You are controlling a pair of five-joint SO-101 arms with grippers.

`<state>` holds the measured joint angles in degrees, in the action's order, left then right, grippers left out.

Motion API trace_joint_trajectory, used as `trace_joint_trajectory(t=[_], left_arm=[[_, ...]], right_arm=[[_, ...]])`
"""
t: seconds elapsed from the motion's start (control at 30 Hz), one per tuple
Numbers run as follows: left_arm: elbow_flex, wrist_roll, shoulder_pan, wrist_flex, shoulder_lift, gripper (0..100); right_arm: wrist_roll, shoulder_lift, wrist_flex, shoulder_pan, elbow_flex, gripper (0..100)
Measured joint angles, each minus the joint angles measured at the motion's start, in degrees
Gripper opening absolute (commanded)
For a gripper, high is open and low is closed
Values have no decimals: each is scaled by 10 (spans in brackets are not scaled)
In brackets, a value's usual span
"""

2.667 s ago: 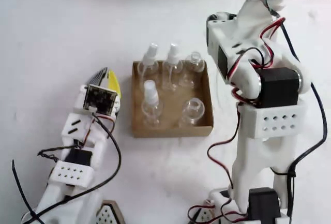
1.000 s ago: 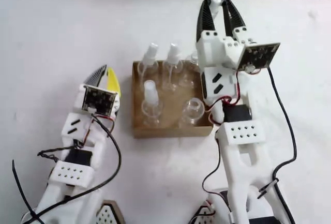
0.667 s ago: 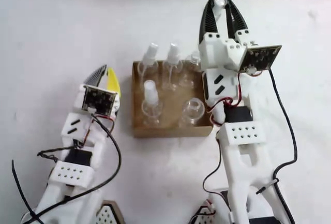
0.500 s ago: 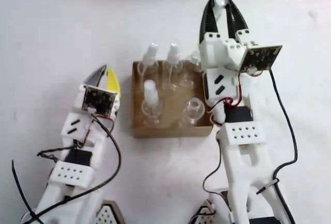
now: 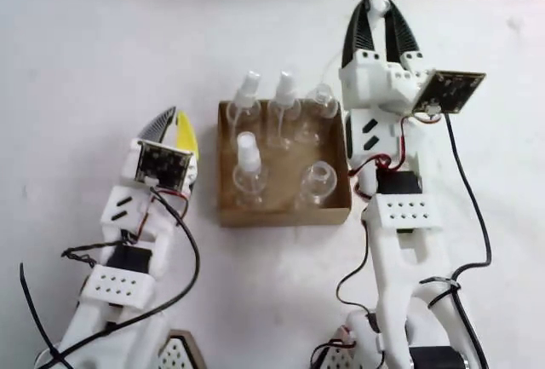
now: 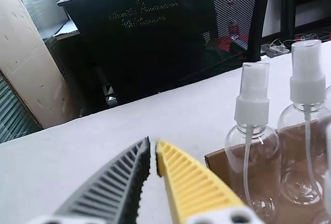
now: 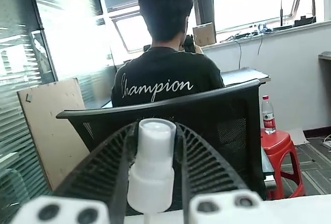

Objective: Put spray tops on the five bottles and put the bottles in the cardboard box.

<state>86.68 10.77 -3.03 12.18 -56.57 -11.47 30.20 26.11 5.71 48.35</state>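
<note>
Noted beneath both arms: white table (image 5: 102, 54). At table centre, between arms, cardboard box (image 5: 281, 213) found with five clear bottles stood upright inside. Spray heads fitted on three capped bottles (image 5: 248, 164); two open bottles (image 5: 317, 183) seen with bare necks. Beyond far right corner of box, right gripper (image 5: 380, 2) positioned, jaws clamped on white spray top (image 7: 151, 175). Just beside left wall of box, left gripper (image 5: 176, 116) positioned, jaws pressed together, nothing held.

Closed end effector (image 6: 152, 144) near seemingly boxed spray bottles (image 6: 252, 146).
</note>
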Motion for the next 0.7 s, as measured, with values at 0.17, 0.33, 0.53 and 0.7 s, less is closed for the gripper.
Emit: trace_joint_trajectory(t=[0.17, 0.33, 0.53, 0.7], left_arm=[[0, 0, 0, 0, 0, 24], [0, 0, 0, 0, 0, 24], [0, 0, 0, 0, 0, 24], [0, 0, 0, 0, 0, 24]], right_arm=[[-2, 0, 4, 3, 0, 15], [-2, 0, 4, 0, 0, 15], [-2, 0, 4, 2, 0, 15], [-2, -4, 4, 3, 0, 15]])
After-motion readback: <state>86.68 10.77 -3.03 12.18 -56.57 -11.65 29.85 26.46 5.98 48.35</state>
